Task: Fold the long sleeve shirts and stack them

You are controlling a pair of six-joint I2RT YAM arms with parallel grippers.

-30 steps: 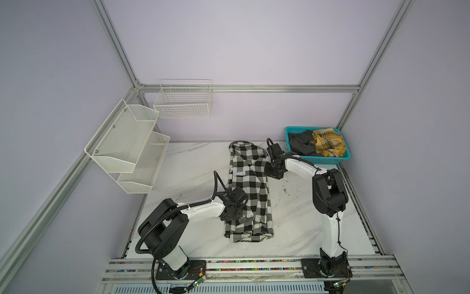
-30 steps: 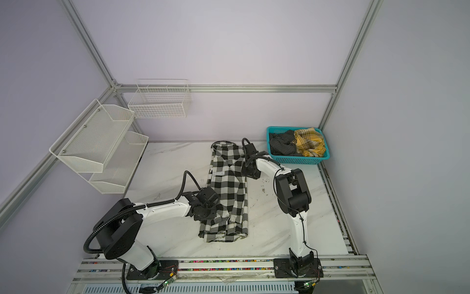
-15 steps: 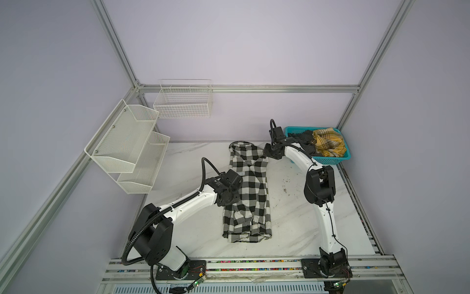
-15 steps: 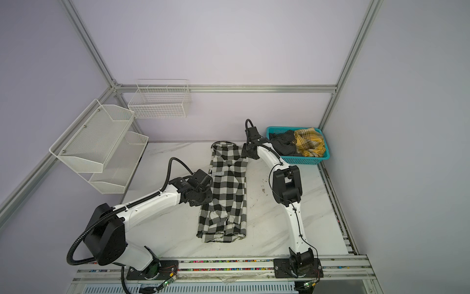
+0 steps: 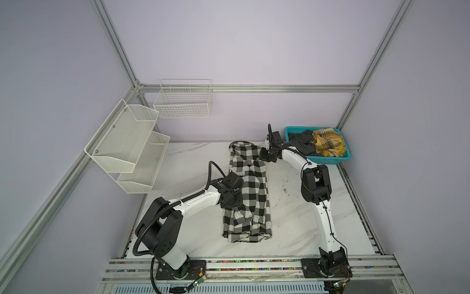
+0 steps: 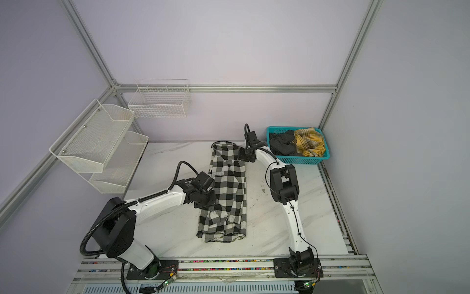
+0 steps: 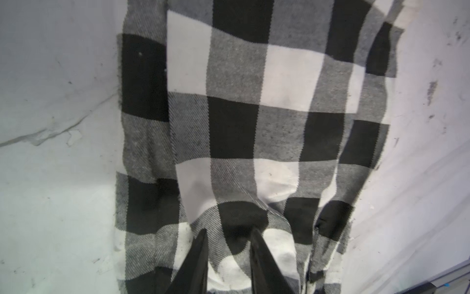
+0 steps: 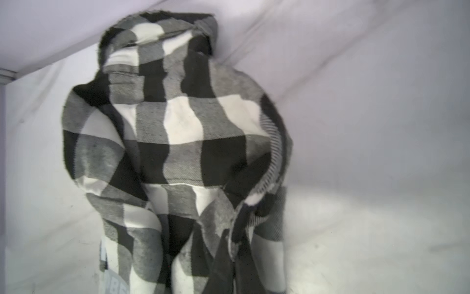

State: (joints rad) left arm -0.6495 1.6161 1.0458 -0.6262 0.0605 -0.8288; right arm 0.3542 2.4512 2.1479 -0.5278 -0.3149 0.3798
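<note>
Bimanual workcell seen from above and from both wrists. The checked shirt lies on the white marbled surface, gathered into a long narrow strip that runs from near the back wall toward the front rail, roughly midway between the two arm bases. Its near end is rumpled, with layered hems showing. The left arm reaches in from the left, and its wrist sits over the left edge of the strip about halfway along. In the left wrist view the left fingers stand only slightly apart, held above the cloth with nothing nipped between their tips. The right arm stretches to the far right corner of the shirt, just beside the teal basket. In the right wrist view the right fingers are drawn fully together on a gathered edge of the shirt, and the cloth bulges and creases ahead of them. A pale patch with block letters shows on the shirt in a top view. The basket, at the back right corner of the surface, holds a dark garment and a yellow plaid cloth. A two-tier mesh rack and a wire basket hang on the walls, well apart from the shirt.
</note>
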